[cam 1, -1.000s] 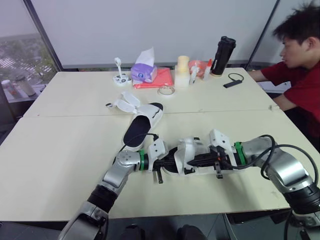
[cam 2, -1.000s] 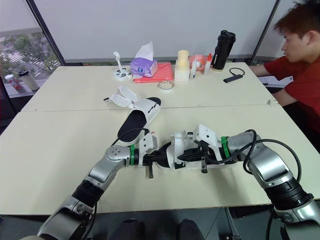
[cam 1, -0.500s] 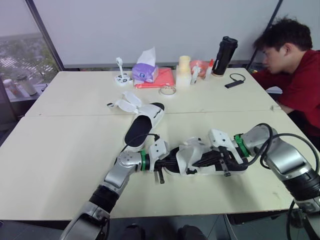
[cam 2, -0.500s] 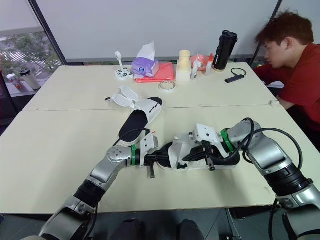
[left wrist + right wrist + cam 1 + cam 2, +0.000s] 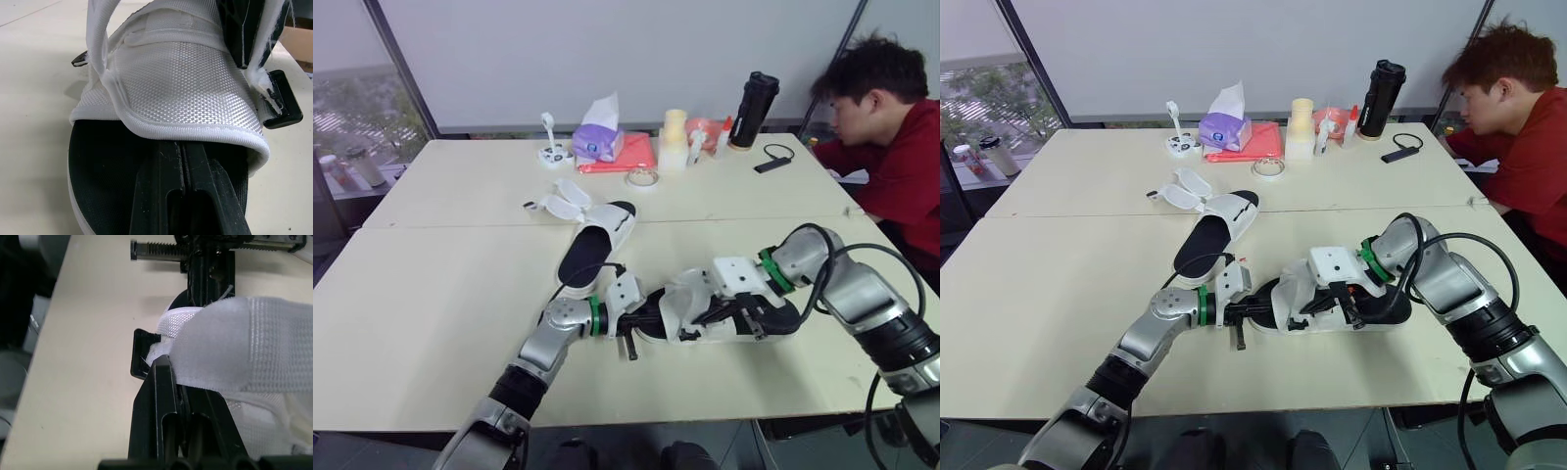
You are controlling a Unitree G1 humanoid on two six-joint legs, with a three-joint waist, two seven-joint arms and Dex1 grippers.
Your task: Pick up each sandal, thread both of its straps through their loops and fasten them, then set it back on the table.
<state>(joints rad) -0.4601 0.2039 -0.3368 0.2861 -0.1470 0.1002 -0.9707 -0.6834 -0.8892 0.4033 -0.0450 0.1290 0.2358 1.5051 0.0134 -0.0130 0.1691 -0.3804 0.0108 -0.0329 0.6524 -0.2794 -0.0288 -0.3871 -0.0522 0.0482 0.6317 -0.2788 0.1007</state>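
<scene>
We count two sandals (image 5: 592, 245) (image 5: 685, 304), one tissue box (image 5: 597, 140), one black flask (image 5: 751, 108), one tape roll (image 5: 639, 177), one person (image 5: 901, 166).

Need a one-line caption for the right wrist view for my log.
Right tool shut on the white strap of the sandal, beside its black loop.

White cloth upper on the sandal (image 5: 171, 78), coarse woven mesh with smooth bound edging; matt black footbed (image 5: 102, 166) beneath. Fuzzy white hook-and-loop cloth on the strap (image 5: 234, 342), frayed at the edge; hard matt black plastic loop (image 5: 141, 355). Matt black plastic on the left tool (image 5: 181, 147). Glossy black flask (image 5: 751, 108). Smooth, matt cream desk (image 5: 34, 73)
</scene>
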